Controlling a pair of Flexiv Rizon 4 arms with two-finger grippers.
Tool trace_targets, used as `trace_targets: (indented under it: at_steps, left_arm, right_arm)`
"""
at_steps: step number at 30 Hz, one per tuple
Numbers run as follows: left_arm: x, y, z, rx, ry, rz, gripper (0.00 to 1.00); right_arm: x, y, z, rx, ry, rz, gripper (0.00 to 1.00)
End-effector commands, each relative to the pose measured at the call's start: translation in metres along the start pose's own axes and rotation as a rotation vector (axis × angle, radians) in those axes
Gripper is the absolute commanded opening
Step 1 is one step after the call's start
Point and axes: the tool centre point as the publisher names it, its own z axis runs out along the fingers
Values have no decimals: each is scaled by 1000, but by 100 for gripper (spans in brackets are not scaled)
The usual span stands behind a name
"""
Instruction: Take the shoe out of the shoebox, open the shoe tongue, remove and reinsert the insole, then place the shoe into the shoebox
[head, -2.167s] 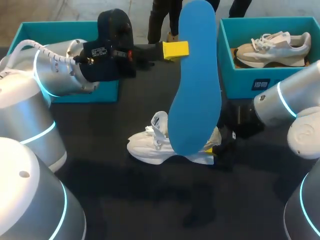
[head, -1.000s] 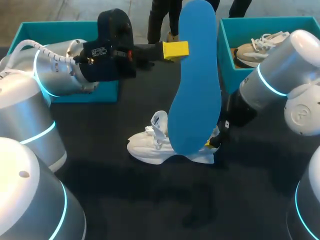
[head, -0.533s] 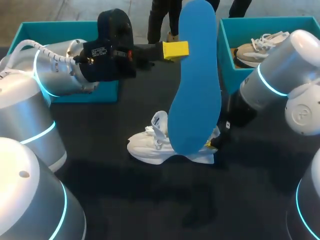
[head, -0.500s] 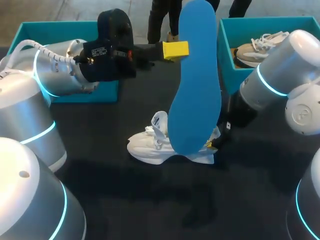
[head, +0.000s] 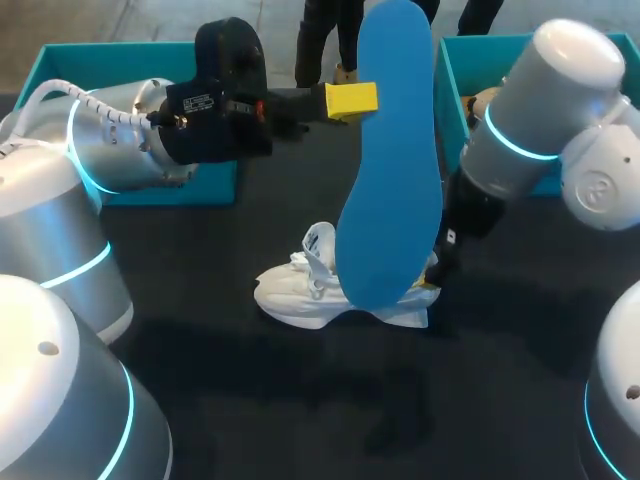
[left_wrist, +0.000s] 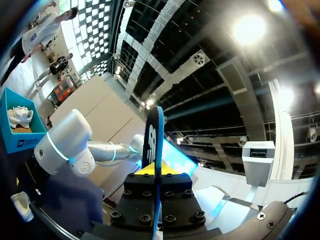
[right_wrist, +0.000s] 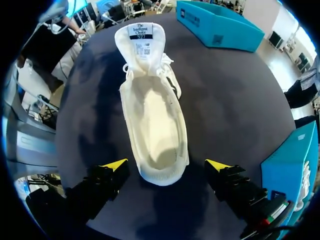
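Observation:
My left gripper (head: 350, 100) is shut on the edge of a blue insole (head: 390, 160) and holds it upright, high above the table. In the left wrist view the insole (left_wrist: 154, 145) stands edge-on between the closed fingers of that gripper (left_wrist: 155, 170). Below it a white shoe (head: 310, 290) lies on the dark table, its tongue (right_wrist: 140, 37) folded out and its inside bare. My right gripper (right_wrist: 167, 165) hangs open over the shoe (right_wrist: 152, 120), one finger on either side of the heel and clear of it. In the head view the right gripper (head: 430, 285) is half hidden behind the insole.
A teal shoebox (head: 450, 80) stands at the back right, largely covered by my right arm. A second teal box (head: 60, 60) sits at the back left behind my left arm. In the right wrist view the teal boxes (right_wrist: 220, 25) (right_wrist: 290, 160) lie beyond and beside the shoe.
My right arm's elbow has risen and swung in over the right shoebox, while its gripper stayed at the shoe's heel. The left arm and the insole have not moved.

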Motion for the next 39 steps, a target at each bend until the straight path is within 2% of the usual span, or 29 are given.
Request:
trace_targets:
  at_steps: [1, 14, 23, 39]
  left_arm:
    - [1, 1, 5, 8, -5, 1, 0]
    - [1, 1, 5, 8, -5, 1, 0]
    - [1, 1, 5, 8, -5, 1, 0]
    - [1, 1, 5, 8, -5, 1, 0]
  right_arm:
    - [3, 3, -8, 63, -5, 1, 100]
    - [15, 8, -21, 124, -53, -56, 100]
    - [20, 14, -26, 160, -47, -12, 100]
    - [20, 23, -26, 151, -53, -32, 100]
